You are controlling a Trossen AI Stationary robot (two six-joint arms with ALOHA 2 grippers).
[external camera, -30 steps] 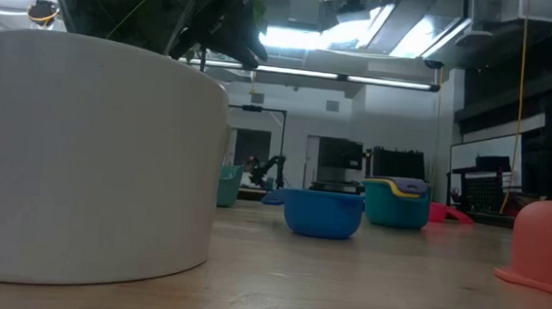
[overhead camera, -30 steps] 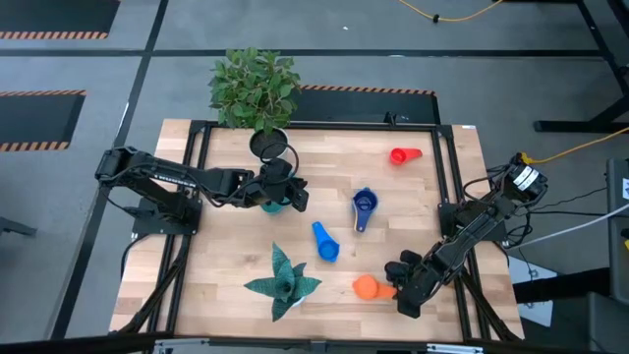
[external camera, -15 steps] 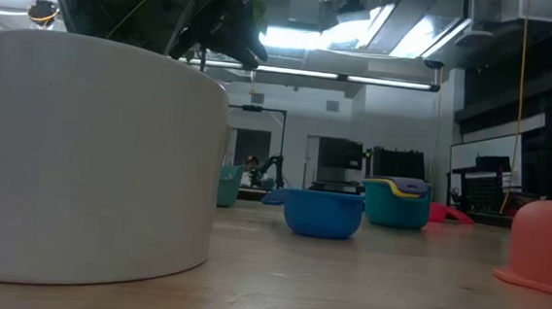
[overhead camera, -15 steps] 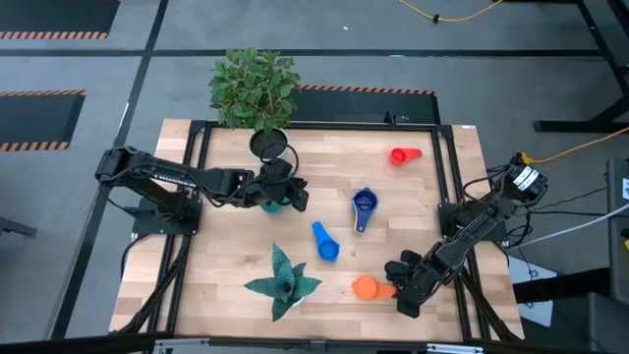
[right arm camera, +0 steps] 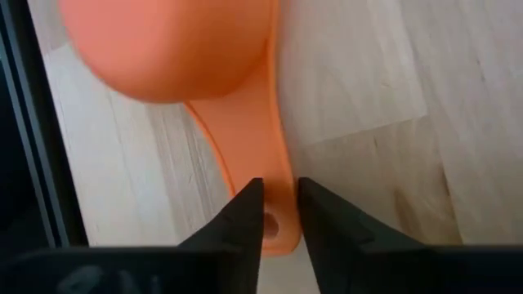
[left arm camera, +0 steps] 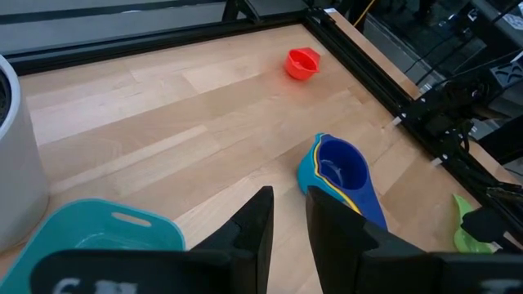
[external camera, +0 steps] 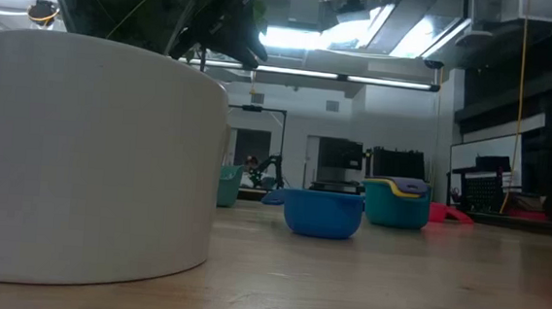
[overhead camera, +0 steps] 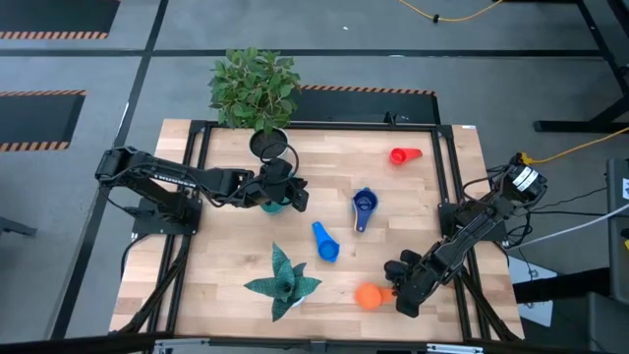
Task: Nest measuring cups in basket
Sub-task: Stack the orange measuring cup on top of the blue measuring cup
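While the left gripper [overhead camera: 291, 194] hangs, fingers nearly together, over the teal basket [overhead camera: 274, 205], the right gripper [overhead camera: 390, 288] pinches the orange cup [overhead camera: 368, 296] by its handle (not lifted yet, despite its shift toward the table's front edge, so lifting comes next).

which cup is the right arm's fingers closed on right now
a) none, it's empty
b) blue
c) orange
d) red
c: the right wrist view shows the right gripper pinching the handle of the orange cup, and the high view puts that gripper right beside it.

Overhead looks straight down; low camera sits behind the white pot [external camera: 91, 156]; the right wrist camera faces the tabletop closely, the left one looks across it at a slant.
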